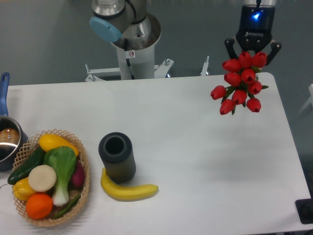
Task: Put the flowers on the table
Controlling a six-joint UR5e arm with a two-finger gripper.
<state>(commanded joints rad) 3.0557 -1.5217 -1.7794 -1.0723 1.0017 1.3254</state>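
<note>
Left to right off the vase [117,156]: one pot [7,137] at the far-left table edge, one basket [83,166] of veg just left of the vase, one banana [128,190] touching its base, one bunch of flowers [241,85], ten red buds by my count, well right and up, above the far-right corner of the table [186,137]. Gripper [252,58] holds the bunch from above, fingers splayed partly wide either side of the top buds, stems hidden so exact grip unclear. Risk: bunch hangs close to the table's right edge, so releasing here could roll it off; a weak pinch could drop it early.
</note>
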